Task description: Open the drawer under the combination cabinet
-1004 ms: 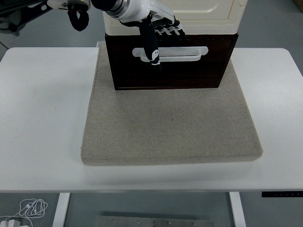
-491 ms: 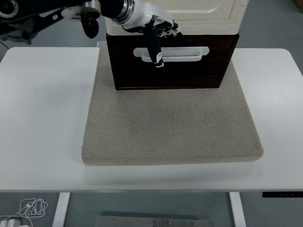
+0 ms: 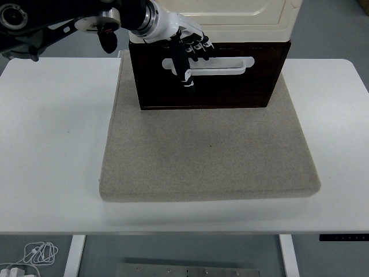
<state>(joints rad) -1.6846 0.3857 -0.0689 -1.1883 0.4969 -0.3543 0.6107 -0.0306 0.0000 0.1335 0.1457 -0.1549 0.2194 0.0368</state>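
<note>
Change: left hand (image 3: 185,49) has shifted slightly left along the handle (image 3: 222,65) since half a second ago.
Left hand: fingers open at the handle's left end, not gripping it.
Drawer (image 3: 230,83): dark brown front directly beneath the hand, white bar handle, appears closed.
Cabinet (image 3: 248,20): cream body, just above the hand.
Mat (image 3: 207,156): beige, below the drawer.

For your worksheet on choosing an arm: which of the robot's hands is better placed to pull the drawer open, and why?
Left. The left hand is already at the drawer, fingers over its white handle. The right arm is out of view.
</note>
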